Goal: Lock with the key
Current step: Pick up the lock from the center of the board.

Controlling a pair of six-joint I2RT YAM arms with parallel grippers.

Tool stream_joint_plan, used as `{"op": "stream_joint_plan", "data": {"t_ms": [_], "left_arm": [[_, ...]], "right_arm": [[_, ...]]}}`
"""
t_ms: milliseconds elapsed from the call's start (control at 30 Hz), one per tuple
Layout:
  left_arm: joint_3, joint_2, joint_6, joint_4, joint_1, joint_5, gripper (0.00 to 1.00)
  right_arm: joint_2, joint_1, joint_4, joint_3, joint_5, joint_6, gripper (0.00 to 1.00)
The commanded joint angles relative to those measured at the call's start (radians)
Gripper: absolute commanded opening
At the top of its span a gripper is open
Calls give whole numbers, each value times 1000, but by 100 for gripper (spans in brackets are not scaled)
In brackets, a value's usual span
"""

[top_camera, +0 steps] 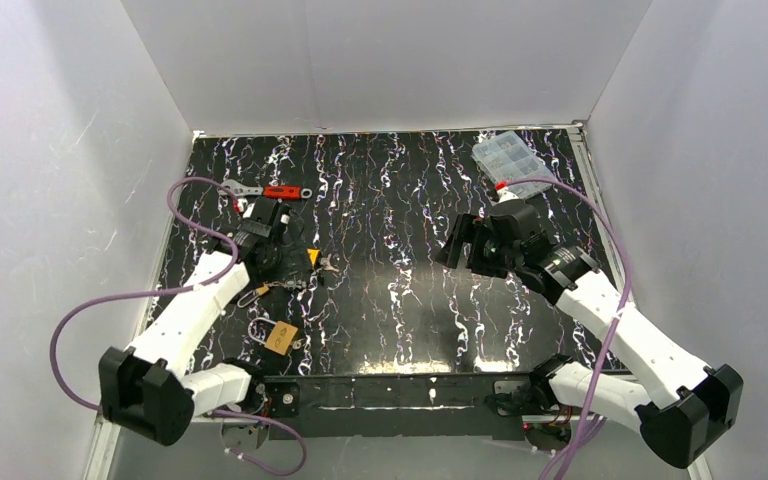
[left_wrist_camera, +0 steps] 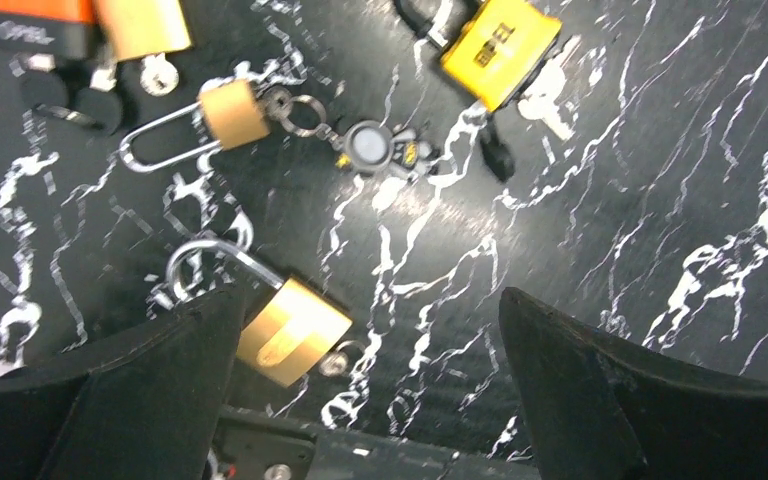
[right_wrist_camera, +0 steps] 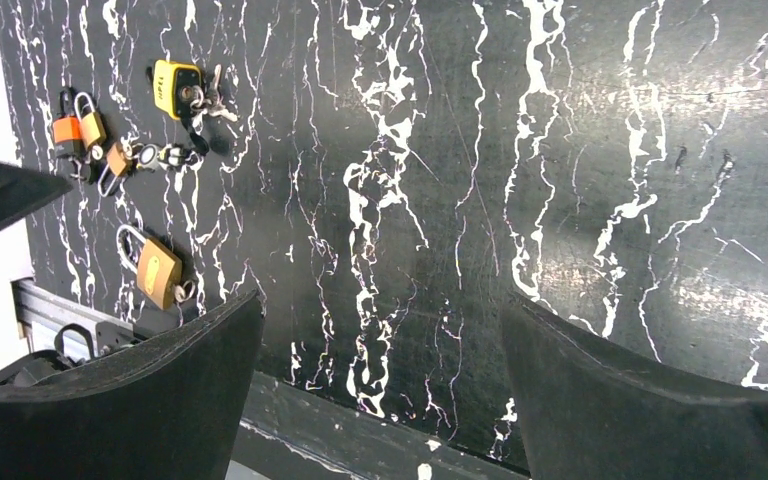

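Observation:
The lock [left_wrist_camera: 232,112] is a small squarish brass padlock with a thin silver shackle, lying flat on the black marbled table. The key [left_wrist_camera: 280,102] sits at its base on a ring and short chain with a round fob [left_wrist_camera: 370,148]. From above, the lock [top_camera: 261,291] lies just in front of my left gripper [top_camera: 263,222]. In the left wrist view the left gripper [left_wrist_camera: 370,300] is open and empty above the table, well apart from the lock. My right gripper [top_camera: 457,243] hovers open and empty at mid-table; the right wrist view [right_wrist_camera: 380,300] shows only bare table between its fingers.
A larger brass padlock [left_wrist_camera: 295,330] with a raised shackle lies by my left finger. A yellow padlock [left_wrist_camera: 500,50] with keys, an orange padlock [left_wrist_camera: 40,20] and another brass one [left_wrist_camera: 145,25] lie nearby. A red-handled wrench [top_camera: 275,191] and a clear compartment box [top_camera: 510,160] lie at the back.

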Motion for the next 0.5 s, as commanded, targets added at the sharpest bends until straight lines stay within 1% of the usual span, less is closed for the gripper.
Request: {"op": "stream_joint_plan", "data": {"t_ms": [0,100,167,300,400,467], "left_arm": [[-4,107,3,203,36,81,99],[7,200,10,285,57,126,99],[25,264,22,323,67,136,93],[79,368,75,357,92,123,86],[100,421,116,393,115,147,82],[114,454,139,410,132,186,78]], "right_arm": [[26,5,90,-7,-44,-11,92],[37,4,102,-6,-40,-23,92],[38,5,112,-9,-34,-29,92],[40,4,129,-14,-35,-37,91],[39,5,134,-19,-36,-40,90],[37,4,140,-27,-37,-42,90]]}}
